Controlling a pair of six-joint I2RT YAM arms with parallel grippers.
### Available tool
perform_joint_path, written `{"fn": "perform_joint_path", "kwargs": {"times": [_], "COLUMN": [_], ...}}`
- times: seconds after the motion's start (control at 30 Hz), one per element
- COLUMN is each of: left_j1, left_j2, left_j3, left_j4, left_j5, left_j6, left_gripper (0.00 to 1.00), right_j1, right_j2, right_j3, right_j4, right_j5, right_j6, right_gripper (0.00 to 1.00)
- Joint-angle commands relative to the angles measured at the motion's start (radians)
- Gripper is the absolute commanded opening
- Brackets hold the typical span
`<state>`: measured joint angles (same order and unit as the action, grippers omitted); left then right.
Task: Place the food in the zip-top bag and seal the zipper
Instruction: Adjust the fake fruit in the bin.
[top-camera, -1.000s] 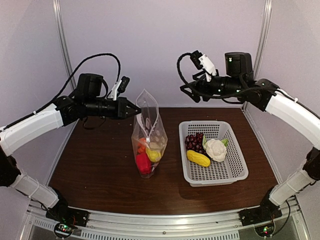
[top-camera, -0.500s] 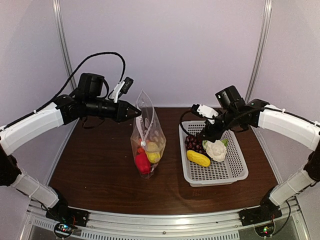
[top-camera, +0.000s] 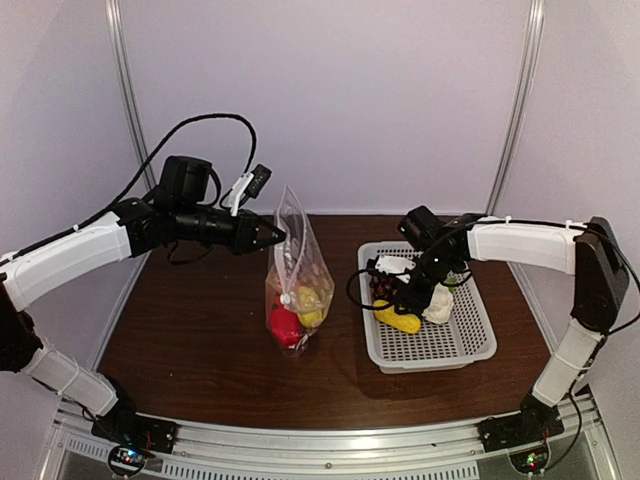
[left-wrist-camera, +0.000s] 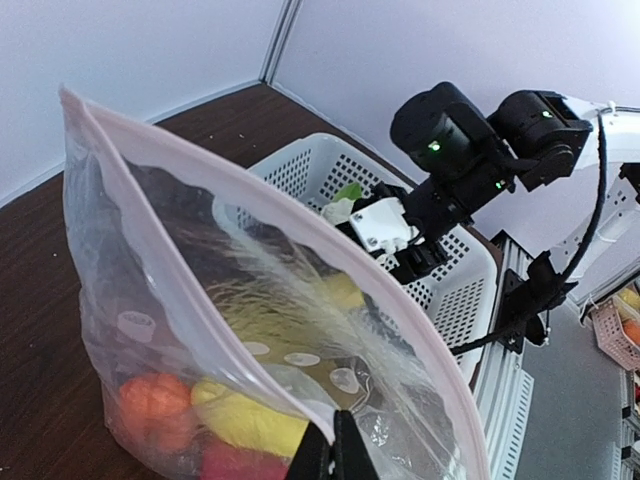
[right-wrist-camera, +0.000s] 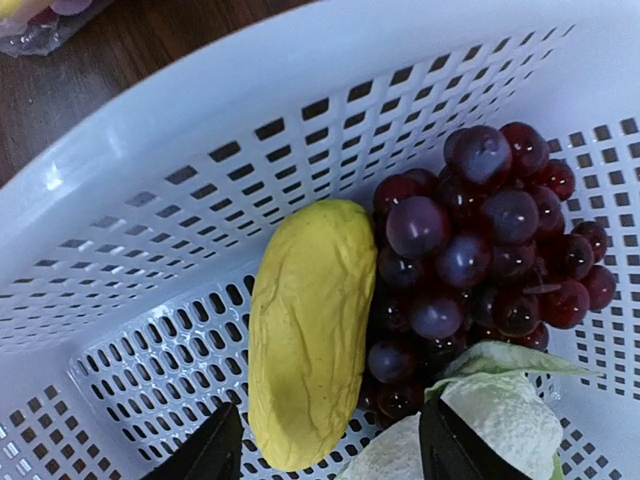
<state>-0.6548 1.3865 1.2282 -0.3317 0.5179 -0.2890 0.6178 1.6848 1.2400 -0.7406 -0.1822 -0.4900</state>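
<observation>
The dotted zip-top bag (top-camera: 297, 275) stands upright on the brown table. My left gripper (top-camera: 279, 236) is shut on its mouth edge, with the black fingertips (left-wrist-camera: 345, 452) pinching the film. The zipper (left-wrist-camera: 262, 212) runs along the gaping mouth, unsealed. Inside lie a red pepper (top-camera: 283, 325), a yellow piece (left-wrist-camera: 250, 420) and an orange fruit (left-wrist-camera: 150, 400). My right gripper (top-camera: 405, 302) is down in the white basket (top-camera: 470, 350). It is open, its fingers (right-wrist-camera: 215, 452) either side of a yellow food piece (right-wrist-camera: 305, 340). Purple grapes (right-wrist-camera: 480, 250) and a cauliflower (right-wrist-camera: 500, 420) lie beside that piece.
The basket sits right of the bag, its wall (right-wrist-camera: 200, 180) close around my right gripper. Grey walls and metal posts (top-camera: 125, 100) enclose the table on three sides. Bare brown tabletop (top-camera: 190, 340) lies left of and in front of the bag.
My right arm has come down from high at the back into the basket, and its jaws have narrowed around the yellow piece. The left gripper keeps its hold on the bag.
</observation>
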Motion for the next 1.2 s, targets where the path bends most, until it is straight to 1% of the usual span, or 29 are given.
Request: {"fn": "perform_joint_path", "kwargs": {"times": [0.0,0.1,0.37,0.53,0.9,1.0,1.17], "left_j1": [0.004,0.017,0.021,0.024,0.029,0.029,0.029], "left_j2": [0.005,0.004,-0.043,-0.035,-0.035,-0.037,-0.030], "left_j3": [-0.045,-0.046,-0.087,-0.078,-0.077,-0.080,-0.081], "left_j4": [0.090,0.074,0.081,0.068,0.058,0.056,0.056], "left_j5": [0.059,0.097,0.066,0.085,0.087,0.078,0.081], "left_j6": [0.030,0.021,0.037,0.039,0.040,0.043,0.043], "left_gripper": [0.00,0.00,0.00,0.00,0.00,0.00,0.00], "right_j1": [0.006,0.008,0.010,0.013,0.012,0.012,0.012], "right_j2": [0.074,0.096,0.142,0.137,0.144,0.157,0.132], "right_j3": [0.063,0.073,0.066,0.056,0.018,0.028,0.020], "right_j4": [-0.059,-0.060,-0.048,-0.048,-0.026,-0.029,-0.022], "right_j5": [0.004,0.003,-0.009,-0.017,-0.042,-0.056,-0.058], "right_j6": [-0.001,0.003,0.019,0.027,0.044,0.053,0.059], "right_gripper": [0.60,0.59,0.58,0.65,0.66,0.66,0.62]}}
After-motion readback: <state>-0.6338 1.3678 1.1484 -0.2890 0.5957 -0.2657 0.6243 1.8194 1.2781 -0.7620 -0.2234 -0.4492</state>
